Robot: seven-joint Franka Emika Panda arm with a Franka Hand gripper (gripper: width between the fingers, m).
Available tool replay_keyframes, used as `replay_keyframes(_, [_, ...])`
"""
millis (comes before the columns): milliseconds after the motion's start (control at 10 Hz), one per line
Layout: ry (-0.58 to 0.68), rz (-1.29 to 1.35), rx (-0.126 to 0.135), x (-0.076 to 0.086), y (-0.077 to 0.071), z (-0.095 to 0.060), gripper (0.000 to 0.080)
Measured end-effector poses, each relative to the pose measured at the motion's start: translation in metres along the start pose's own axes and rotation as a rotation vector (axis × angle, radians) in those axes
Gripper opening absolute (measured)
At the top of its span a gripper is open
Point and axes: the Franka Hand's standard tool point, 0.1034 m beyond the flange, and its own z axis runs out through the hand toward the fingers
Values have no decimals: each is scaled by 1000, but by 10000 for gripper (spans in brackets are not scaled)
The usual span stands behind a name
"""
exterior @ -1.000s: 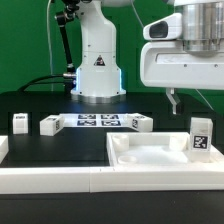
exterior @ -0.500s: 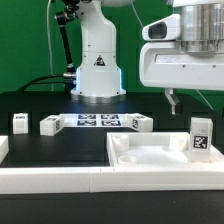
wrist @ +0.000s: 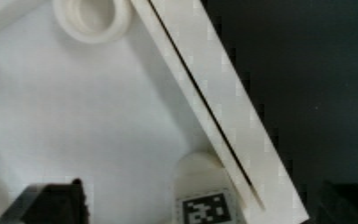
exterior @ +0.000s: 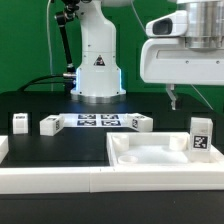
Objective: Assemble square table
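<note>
The square table top (exterior: 150,156) is a white slab with a raised rim, lying at the front on the exterior view's right. One tagged white leg (exterior: 200,138) stands upright on its right part. Three more legs (exterior: 20,122) (exterior: 48,124) (exterior: 138,122) lie on the black surface. My gripper (exterior: 176,97) hangs above the slab, open and empty. In the wrist view the slab (wrist: 69,120), its rim (wrist: 211,90), a round socket (wrist: 94,20) and the tagged leg (wrist: 202,195) show, with the leg between my spread fingertips; the gripper (wrist: 197,205) is well above it.
The marker board (exterior: 97,121) lies flat between the legs in front of the robot base (exterior: 97,70). A long white rail (exterior: 55,180) borders the black surface at the front. A green wall stands behind.
My gripper has shifted slightly at about the same height. Nothing else has moved.
</note>
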Motion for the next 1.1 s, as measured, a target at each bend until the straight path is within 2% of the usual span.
replay_keyframes(100, [0, -8, -1, 1, 0, 1, 649])
replay_keyframes(600, [6, -409, -14, 2, 3, 2, 649])
replay_keyframes(700, [38, -586, -20, -3, 3, 3, 649])
replay_keyframes(800, [45, -620, -19, -12, 4, 7, 649])
replay_keyframes(900, [45, -695, -29, -20, 4, 10, 649])
replay_keyframes(1000, [46, -840, -32, -26, 7, 14, 649])
replay_keyframes(1100, [39, -869, -35, -27, 11, 16, 649])
